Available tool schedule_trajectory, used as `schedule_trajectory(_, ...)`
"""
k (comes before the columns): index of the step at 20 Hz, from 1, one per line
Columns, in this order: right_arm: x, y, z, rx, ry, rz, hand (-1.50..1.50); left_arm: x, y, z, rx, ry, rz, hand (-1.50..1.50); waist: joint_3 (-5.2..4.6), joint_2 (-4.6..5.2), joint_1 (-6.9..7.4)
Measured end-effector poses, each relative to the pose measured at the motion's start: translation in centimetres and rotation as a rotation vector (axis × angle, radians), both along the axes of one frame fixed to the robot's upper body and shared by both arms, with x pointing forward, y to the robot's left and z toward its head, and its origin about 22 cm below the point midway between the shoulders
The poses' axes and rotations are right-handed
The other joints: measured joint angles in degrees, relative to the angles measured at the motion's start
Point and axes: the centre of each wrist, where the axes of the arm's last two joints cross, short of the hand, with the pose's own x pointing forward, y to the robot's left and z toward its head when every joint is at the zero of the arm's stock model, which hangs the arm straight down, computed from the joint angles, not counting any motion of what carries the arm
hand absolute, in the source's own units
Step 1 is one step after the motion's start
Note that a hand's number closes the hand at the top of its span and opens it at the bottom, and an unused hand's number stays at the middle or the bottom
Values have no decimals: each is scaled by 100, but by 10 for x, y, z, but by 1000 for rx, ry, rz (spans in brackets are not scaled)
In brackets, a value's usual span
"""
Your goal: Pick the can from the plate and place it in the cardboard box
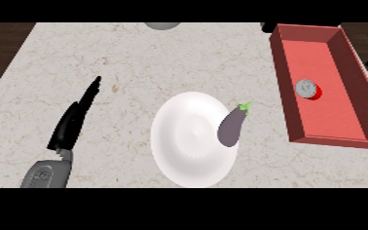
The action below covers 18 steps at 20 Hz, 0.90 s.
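Inside the red box [327, 53] the can [307, 88] sits, likely light, stiff and smooth, best gripped around its side; the left robot hand [69, 124] rests straight-fingered, holding nothing.

The desk [122, 73] has a pale beige stone top with thin brown veins. Beyond its far left corner, a dark brown wooden surface [14, 34] shows. The light is even and the shadows are soft.
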Motion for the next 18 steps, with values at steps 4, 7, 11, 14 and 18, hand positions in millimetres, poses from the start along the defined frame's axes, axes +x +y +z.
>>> schedule_trajectory(4, -16, -31, -10, 27, -68, -49, -150, 3, -2, 6, -2, 2, -7, 0, 3, 7, 19)
schedule_trajectory(7, -30, -53, -13, 37, -114, -86, -150, -1, 0, 1, -1, 0, -9, 0, 3, 14, 38)
schedule_trajectory(11, -52, -77, -25, 41, -137, -111, -150, 2, 3, -4, 1, -7, -11, 0, 6, 25, 41)
schedule_trajectory(14, -73, -91, -37, 32, -141, -119, -150, 0, 0, -2, -1, -6, -8, 0, 9, 27, 59)
schedule_trajectory(18, -91, -104, -40, 4, -134, -122, -150, 3, 2, -5, -1, -4, -10, 0, 12, 35, 69)
